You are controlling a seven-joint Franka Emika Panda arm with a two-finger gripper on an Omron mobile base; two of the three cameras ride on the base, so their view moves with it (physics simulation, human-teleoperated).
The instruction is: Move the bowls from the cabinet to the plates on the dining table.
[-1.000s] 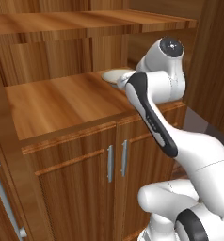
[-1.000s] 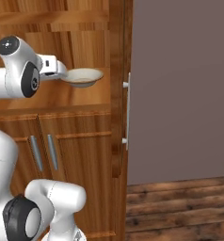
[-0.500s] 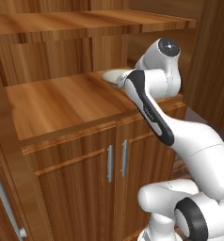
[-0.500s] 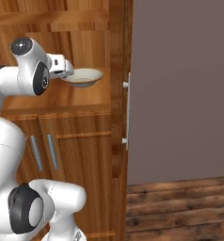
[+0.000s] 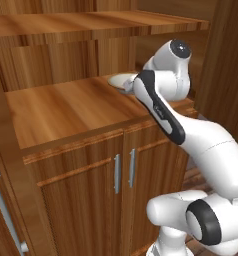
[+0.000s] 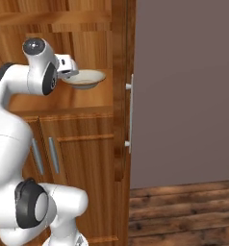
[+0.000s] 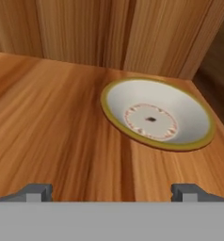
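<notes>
A shallow beige bowl [image 7: 156, 115] with a brown rim sits on the wooden shelf [image 7: 52, 136] of the cabinet [image 5: 66, 107], close to the shelf's back right corner. In the hand view my gripper [image 7: 111, 193] is open, its two fingertips set wide apart and a short way in front of the bowl, touching nothing. From the left base the bowl [image 5: 121, 80] peeks out behind my forearm. From the right base the bowl [image 6: 87, 78] lies just beyond my hand [image 6: 66, 64]. The plates and the dining table are out of view.
An upper shelf [image 5: 91, 22] hangs low over the bowl's shelf. The cabinet's right side wall [image 6: 119, 96] stands close beside the bowl, and the open right door has a grey bar handle [image 6: 130, 115] on it. Two shut lower doors [image 5: 123, 172] sit under the shelf.
My arm has swung forward over the shelf, bringing the hand closer to the bowl. The bowl has stayed put and the jaws have stayed open.
</notes>
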